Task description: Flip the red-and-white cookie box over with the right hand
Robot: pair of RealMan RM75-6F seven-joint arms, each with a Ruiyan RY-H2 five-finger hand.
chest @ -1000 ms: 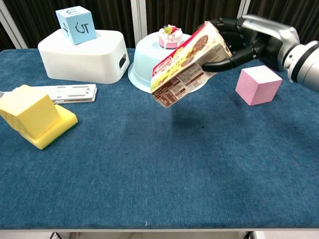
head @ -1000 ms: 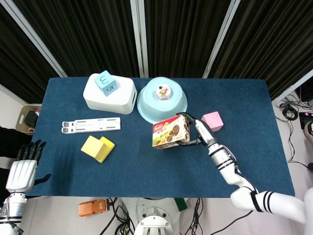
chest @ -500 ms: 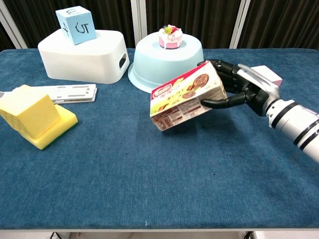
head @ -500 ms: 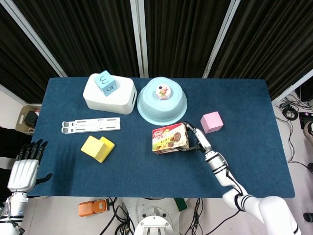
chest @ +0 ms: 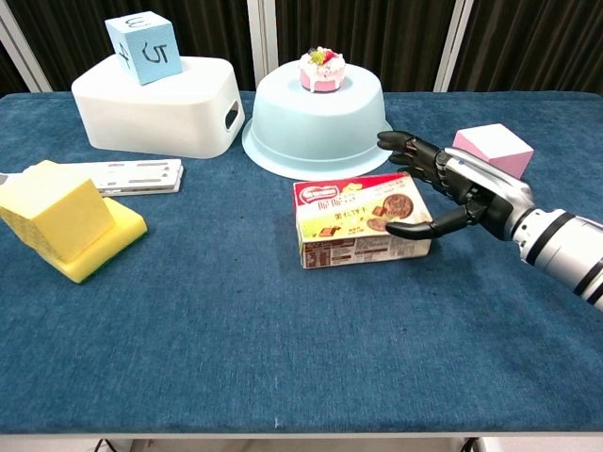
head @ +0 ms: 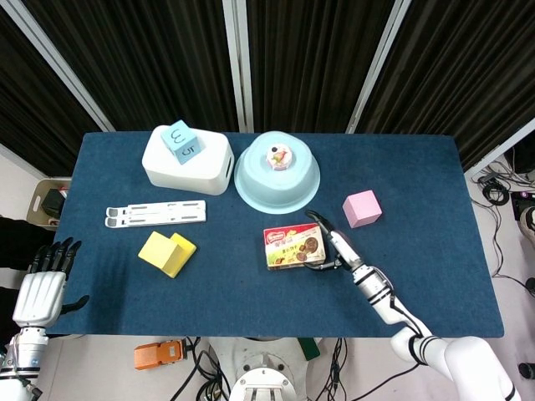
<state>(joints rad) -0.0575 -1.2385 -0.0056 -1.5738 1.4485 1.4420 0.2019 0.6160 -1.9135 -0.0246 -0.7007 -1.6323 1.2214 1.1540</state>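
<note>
The red-and-white cookie box [head: 293, 246] [chest: 362, 220] lies flat on the blue table, its printed face with the cookie pictures up, just in front of the pale blue bowl. My right hand [head: 333, 248] [chest: 450, 186] straddles the box's right end. Its fingers [chest: 405, 149] are spread and stand a little off the far edge, while the thumb [chest: 413, 229] touches the near top edge. My left hand [head: 43, 282] hangs beyond the table's left front corner with its fingers apart, holding nothing.
An upturned pale blue bowl [head: 277, 177] with a small toy cake [chest: 321, 69] on top stands right behind the box. A pink cube [head: 363, 208] sits to the right. To the left are a white bin [head: 187, 160] bearing a blue cube [head: 181, 141], a white folding stand [head: 155, 214] and yellow blocks [head: 167, 252].
My right hand has lowered the tilted box from the air onto the table, where it now lies flat. The fingers have loosened from its far edge. The left hand has not moved.
</note>
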